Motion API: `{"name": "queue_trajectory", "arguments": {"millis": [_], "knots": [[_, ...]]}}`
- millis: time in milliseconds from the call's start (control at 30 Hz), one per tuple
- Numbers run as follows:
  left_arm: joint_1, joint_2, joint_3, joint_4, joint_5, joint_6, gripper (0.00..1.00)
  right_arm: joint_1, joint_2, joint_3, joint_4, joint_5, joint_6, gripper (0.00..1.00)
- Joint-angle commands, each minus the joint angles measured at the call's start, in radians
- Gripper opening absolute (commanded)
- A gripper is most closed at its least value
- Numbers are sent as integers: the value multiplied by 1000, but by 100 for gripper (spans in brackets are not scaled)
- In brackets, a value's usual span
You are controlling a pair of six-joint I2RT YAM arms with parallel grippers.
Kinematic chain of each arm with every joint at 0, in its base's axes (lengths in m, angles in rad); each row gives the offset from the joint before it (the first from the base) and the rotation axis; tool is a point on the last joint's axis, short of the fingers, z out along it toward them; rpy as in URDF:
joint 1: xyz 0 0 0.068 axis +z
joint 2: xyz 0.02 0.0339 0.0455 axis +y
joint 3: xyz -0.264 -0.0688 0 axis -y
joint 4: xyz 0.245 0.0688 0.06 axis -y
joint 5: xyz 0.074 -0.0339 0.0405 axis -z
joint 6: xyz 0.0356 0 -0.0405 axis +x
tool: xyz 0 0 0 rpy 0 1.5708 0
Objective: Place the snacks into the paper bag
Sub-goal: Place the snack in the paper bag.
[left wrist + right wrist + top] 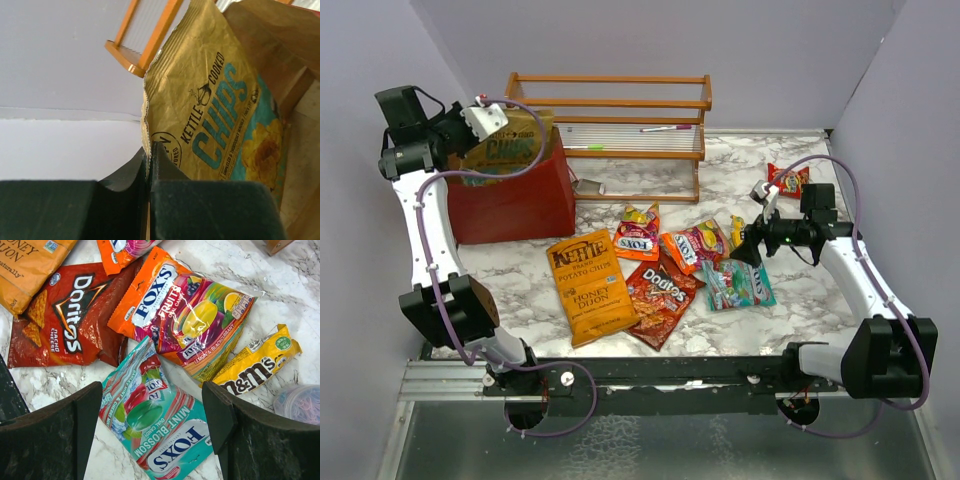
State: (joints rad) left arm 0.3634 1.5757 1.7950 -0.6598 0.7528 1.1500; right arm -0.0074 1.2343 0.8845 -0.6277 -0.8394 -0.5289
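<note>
The red paper bag [515, 205] stands at the back left, its brown inside [280, 55] showing in the left wrist view. My left gripper [485, 120] is shut on the top edge of the tan-teal chip bag [220, 110], which hangs partly inside the bag's mouth [505, 148]. My right gripper [152, 410] is open, well above the table and the teal Fox's mint pack [160, 425]. On the table lie the orange Kettle bag [590, 285], the Doritos bag [660, 297], two orange Fox's packs [638, 233] [695, 245] and a yellow M&M's pack [260, 360].
A wooden slatted rack [620, 120] stands at the back, beside the bag. A small red packet [788, 180] lies at the back right. A small translucent cup [300, 402] sits next to the M&M's pack. Grey walls close in on the left, back and right.
</note>
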Motion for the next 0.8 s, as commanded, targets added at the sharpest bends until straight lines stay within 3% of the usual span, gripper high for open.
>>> {"name": "queue_trajectory", "arguments": {"millis": [0, 367, 467, 533, 767], "knots": [[11, -62, -32, -44, 57, 68, 0, 4, 10, -6, 13, -6, -10, 81], [12, -112, -137, -61, -9, 118, 0, 4, 19, -7, 11, -9, -5, 81], [12, -120, -133, -49, -40, 96, 11, 5, 18, -8, 12, -7, -4, 81], [13, -125, -134, -42, -53, 88, 27, 4, 18, -7, 16, -6, 1, 81], [13, -153, -124, -10, -68, 49, 45, 4, 20, -9, 17, -6, 4, 81]]}}
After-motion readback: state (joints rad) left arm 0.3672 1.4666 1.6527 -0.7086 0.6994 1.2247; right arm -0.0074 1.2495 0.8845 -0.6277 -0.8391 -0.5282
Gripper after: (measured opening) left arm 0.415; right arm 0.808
